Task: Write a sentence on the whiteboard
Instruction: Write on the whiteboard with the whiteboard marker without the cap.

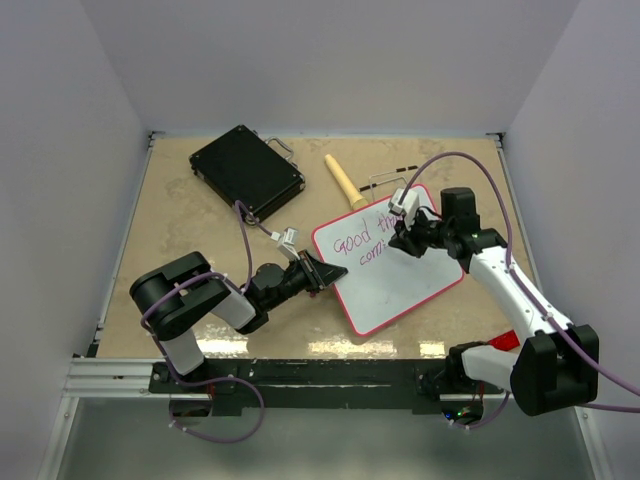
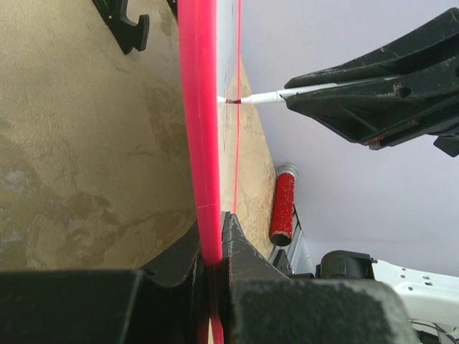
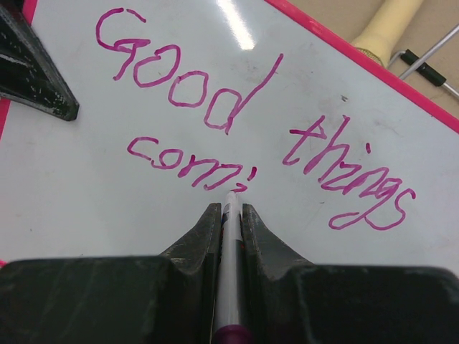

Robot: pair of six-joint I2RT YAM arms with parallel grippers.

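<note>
Position: the whiteboard is held up off the table, turned diagonally, right of centre. A black case and a wooden handle sit beyond it, apart from the work.

Left fingers: closed on the board's red rim at its left edge. The left wrist view shows the rim pinched between them, with one finger on the writing face.

Right fingers: closed on a marker, which lies along the slot between them with its tip on the board.

Work done: the sentence reads "Good things" on the first line. A second line reads roughly "comi", and the tip rests at the end of it. The word appears unfinished, and the lower part of the board is bare.

Handling assessment: the board looks light, thin and stiff, with a glossy face that offers little grip. On a smooth table it would probably slide or pivot under pen pressure, so it needs steadying. The rim is the proper place to hold, as at present. Contact with the writing would risk smearing the ink. The marker is slim and smooth, and heavy pressure could push it back through the fingers, so light pressure is advised.
</note>
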